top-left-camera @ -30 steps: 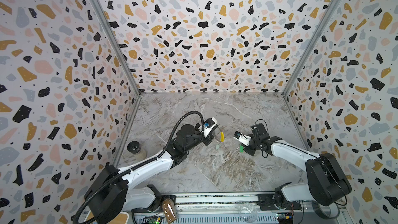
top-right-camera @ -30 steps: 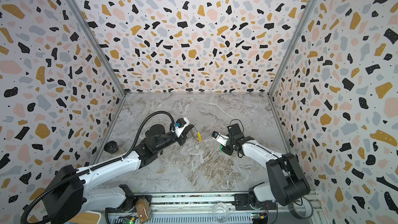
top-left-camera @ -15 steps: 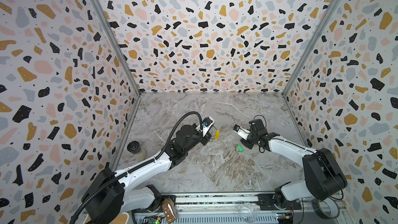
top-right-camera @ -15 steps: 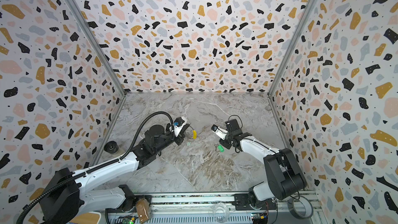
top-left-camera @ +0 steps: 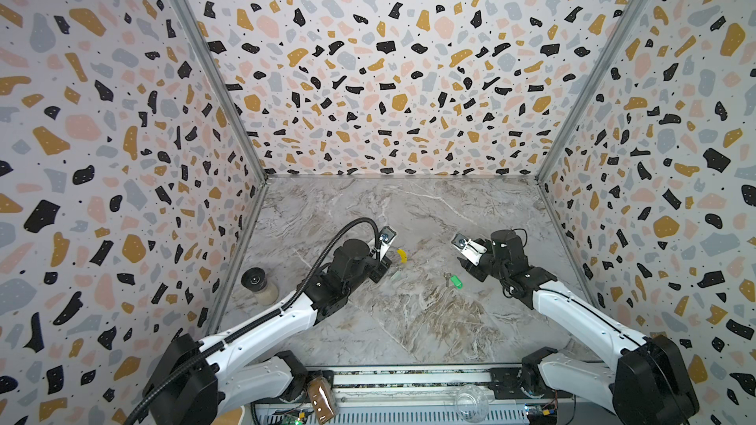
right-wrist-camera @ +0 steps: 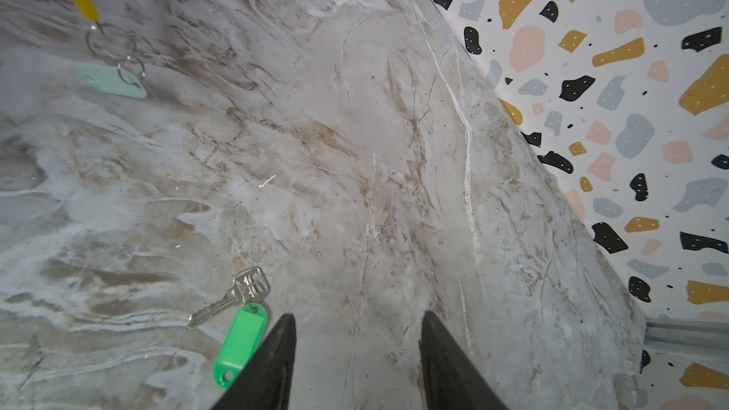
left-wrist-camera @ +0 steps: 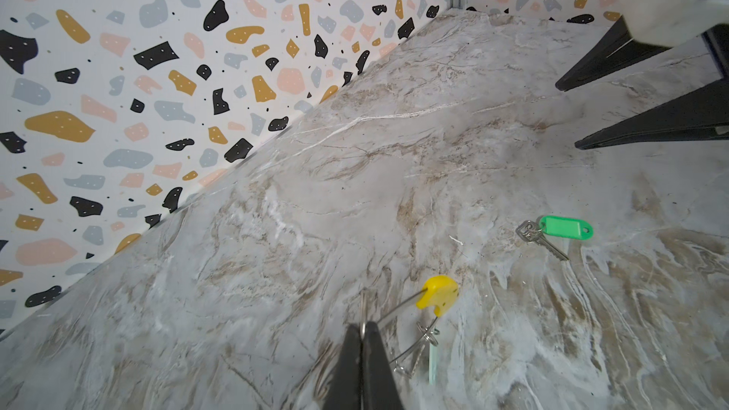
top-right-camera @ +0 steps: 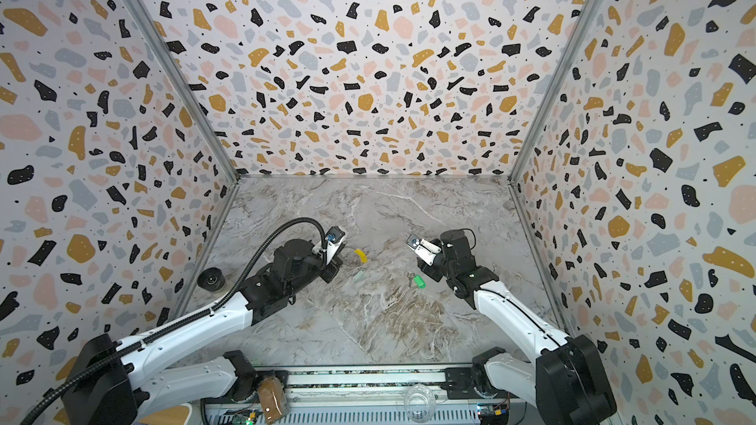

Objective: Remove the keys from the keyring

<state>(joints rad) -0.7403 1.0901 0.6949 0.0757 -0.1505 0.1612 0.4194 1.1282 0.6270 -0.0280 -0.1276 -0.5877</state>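
Observation:
My left gripper (left-wrist-camera: 363, 328) is shut on the thin wire of the keyring (left-wrist-camera: 398, 309), whose yellow sleeve (left-wrist-camera: 438, 296) shows just past the fingertips and in both top views (top-left-camera: 402, 255) (top-right-camera: 360, 255). A pale mint-tagged key (left-wrist-camera: 432, 360) (right-wrist-camera: 110, 80) still hangs from the ring by small split rings. The green-tagged key (right-wrist-camera: 240, 333) (left-wrist-camera: 566, 227) lies loose on the marble floor (top-left-camera: 456, 282) (top-right-camera: 418, 281), apart from the ring. My right gripper (right-wrist-camera: 357, 333) is open and holds nothing, with one finger (right-wrist-camera: 272, 364) beside the green tag.
A small round dark-topped container (top-left-camera: 255, 282) stands by the left wall. Patterned walls (top-left-camera: 368, 75) close the floor in on three sides. At the front rail sit a jar of brown contents (top-left-camera: 321, 394) and a clear glass (top-left-camera: 470, 402).
My right gripper opened and dropped the green-tagged key onto the floor, then rose. My left gripper pulled the ring with the mint key slightly left.

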